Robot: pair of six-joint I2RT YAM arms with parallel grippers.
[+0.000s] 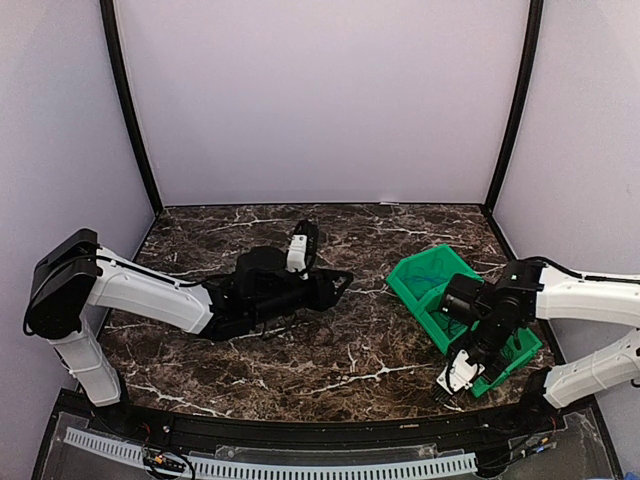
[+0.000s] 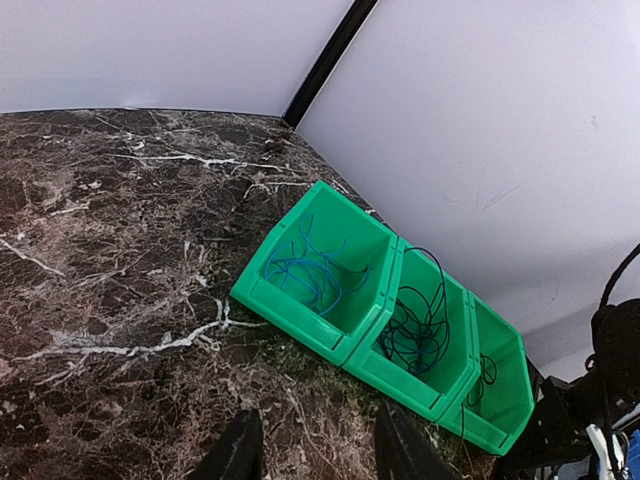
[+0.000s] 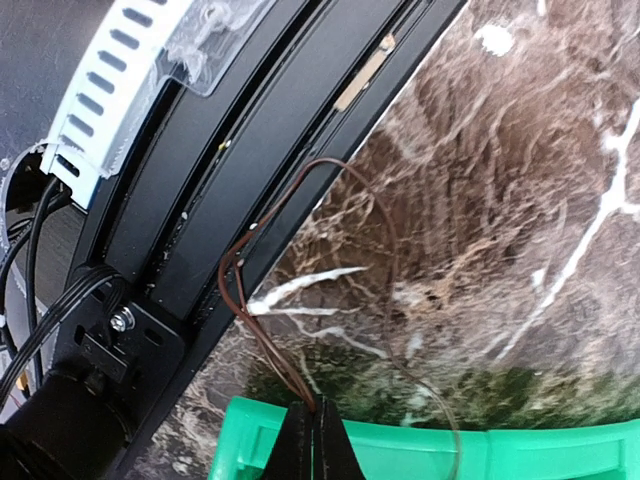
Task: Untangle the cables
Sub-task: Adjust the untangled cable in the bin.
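Right tool, closest to the lens, has its fingers pressed together on a thin brown cable, just above the rim of the green bins. From the pinch I see the cable rise in one open loop over the marbled worktop and across the black edge frame, then curve down toward the bin. Left tool is raised well above the middle of the worktop, fingers apart with nothing between them, facing the three bins, which stand side by side at the worktop's right side. A blue cable coils in the first bin, black cables fill the middle one, and a small black loop sits in the third.
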